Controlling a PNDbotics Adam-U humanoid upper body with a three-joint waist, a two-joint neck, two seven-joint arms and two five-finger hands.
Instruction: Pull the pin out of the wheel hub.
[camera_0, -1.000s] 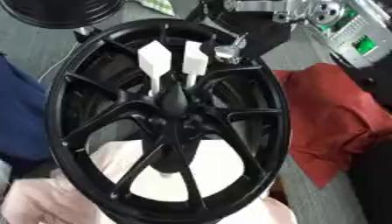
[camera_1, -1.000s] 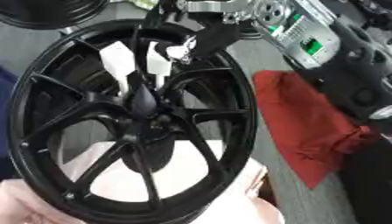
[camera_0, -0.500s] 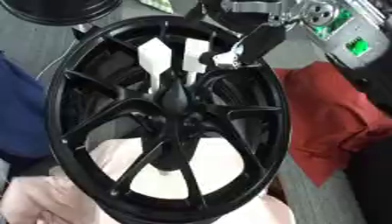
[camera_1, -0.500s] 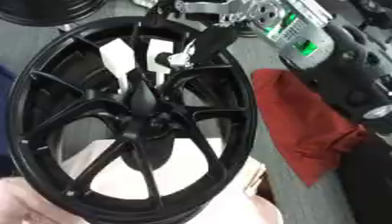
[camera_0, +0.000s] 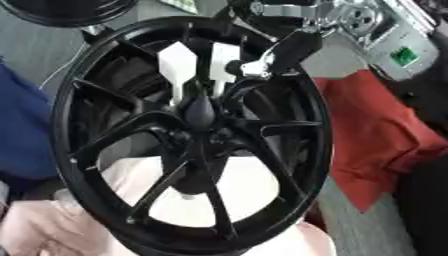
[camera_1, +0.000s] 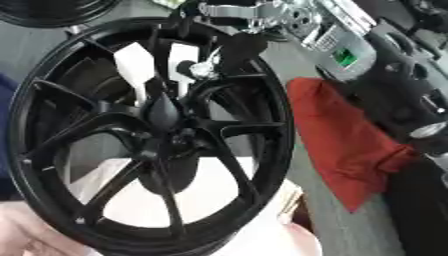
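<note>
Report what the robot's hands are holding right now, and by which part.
Nothing visibly held. The right hand has come down to the wheel hub by the white pieces; a grip cannot be made out.

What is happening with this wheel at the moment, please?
A black wheel lies face up close to the camera, with a dark cone and two white pins sticking out of its hub. The right robot hand reaches in from the upper right, fingers next to the pins, but it is not clearly gripping a pin. A red cloth lies to the right.
</note>
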